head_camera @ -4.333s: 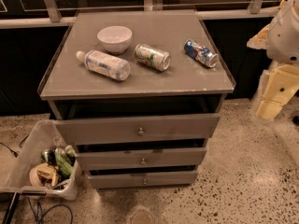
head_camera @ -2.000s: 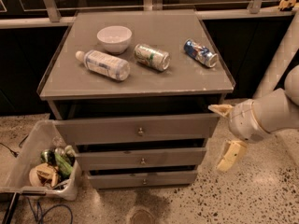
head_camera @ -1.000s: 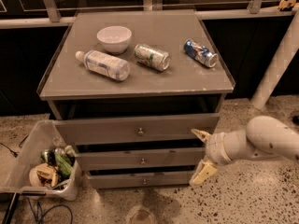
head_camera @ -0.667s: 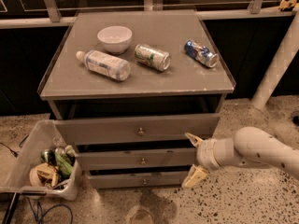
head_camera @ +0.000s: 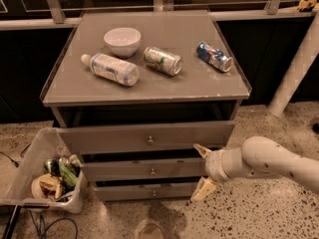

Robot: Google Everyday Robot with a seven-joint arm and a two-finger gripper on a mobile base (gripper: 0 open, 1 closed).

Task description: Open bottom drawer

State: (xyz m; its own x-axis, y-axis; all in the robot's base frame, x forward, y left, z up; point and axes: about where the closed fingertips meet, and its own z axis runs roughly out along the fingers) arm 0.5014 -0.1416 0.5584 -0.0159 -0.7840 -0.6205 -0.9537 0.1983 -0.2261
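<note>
**Tool being closed in on the bottom drawer**

Camera view: the tool (head_camera: 195,172) is being carried further toward 9 o'clock than a second ago. It is now being held, fingers spread wide, just before the right ends of the lower drawer fronts. The bottom drawer (head_camera: 129,191), lowest under the bench (head_camera: 189,83), is still being left shut. Its knob (head_camera: 154,193), at 8 o'clock of the tool, is not being touched, so the grasp is judged still ahead.

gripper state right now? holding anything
Gripper: open, holding nothing, at the right end of the middle drawer.
</note>
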